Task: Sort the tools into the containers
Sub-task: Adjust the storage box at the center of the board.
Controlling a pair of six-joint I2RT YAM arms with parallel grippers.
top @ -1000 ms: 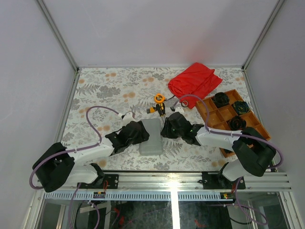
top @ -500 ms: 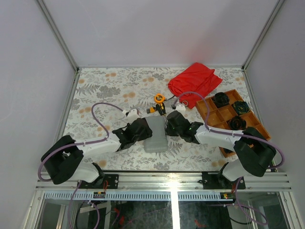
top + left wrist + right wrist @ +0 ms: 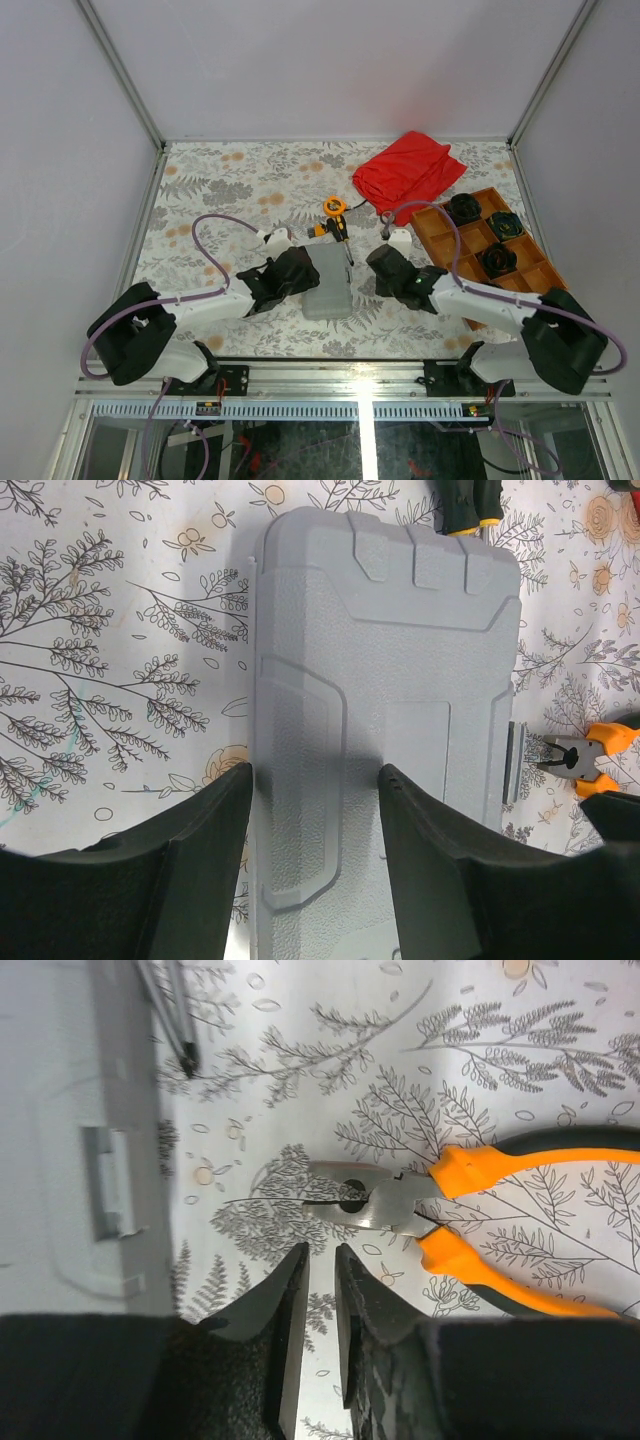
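Right wrist view shows the right end effector [image 3: 322,1290] with fingers nearly pressed together and empty, the orange-handled pliers [image 3: 470,1215] lying just beyond on the bench [image 3: 560,1050], long axis crosswise, nose toward the closed grey case [image 3: 70,1140]. Left end effector [image 3: 315,825] sits spread astride the case's left long edge. Screwdrivers [image 3: 338,232], a tape measure [image 3: 334,206] and a red cloth [image 3: 410,165] lie beyond.

The closed grey plastic case [image 3: 325,282] is lying on the floral-patterned surface [image 3: 220,180] between the two arms, with the orange-handled pliers [image 3: 470,1215] sitting just to its right, the round orange tape measure [image 3: 334,206] behind it, and the orange-brown divided tray [image 3: 455,245] farther right.
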